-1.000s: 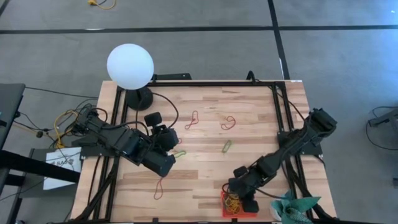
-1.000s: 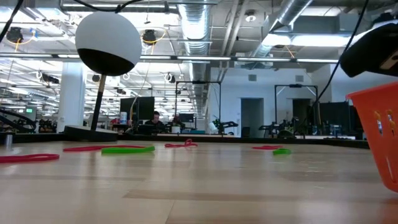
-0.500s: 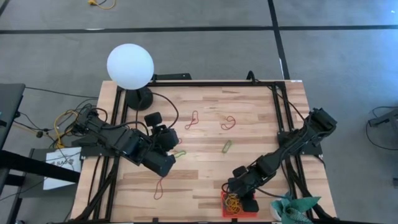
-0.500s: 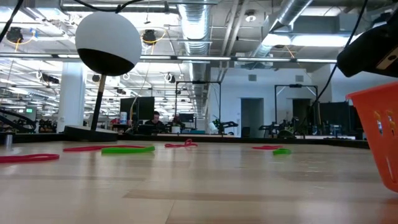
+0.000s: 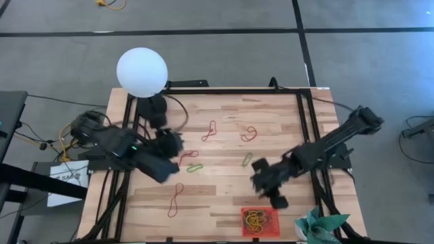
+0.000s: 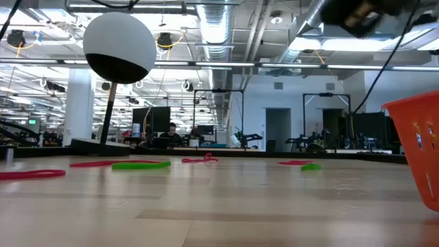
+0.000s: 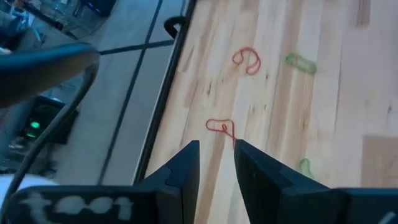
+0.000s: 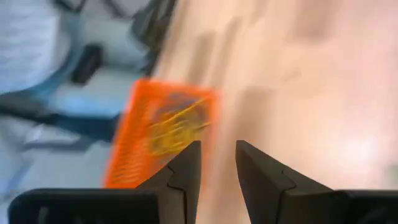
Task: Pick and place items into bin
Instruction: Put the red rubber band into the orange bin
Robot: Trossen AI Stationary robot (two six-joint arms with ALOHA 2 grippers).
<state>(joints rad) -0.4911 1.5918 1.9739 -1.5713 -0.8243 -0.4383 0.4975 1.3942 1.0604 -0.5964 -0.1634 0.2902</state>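
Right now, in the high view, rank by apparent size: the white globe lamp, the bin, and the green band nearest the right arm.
1. White globe lamp, though it stands nearer the camera.
2. Bin.
3. Green band.

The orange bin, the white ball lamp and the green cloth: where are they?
orange bin (image 5: pixel 272 214): high view, its right rim.
white ball lamp (image 5: pixel 142 72): high view, middle of the globe.
green cloth (image 5: pixel 317 228): high view, middle of the bundle.

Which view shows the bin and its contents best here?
The high view: it looks straight down into the bin, showing yellow bands piled inside it near the table's front edge. The right wrist view shows the bin blurred, beyond the end effector. The low view catches only one side wall. The left wrist view misses it.
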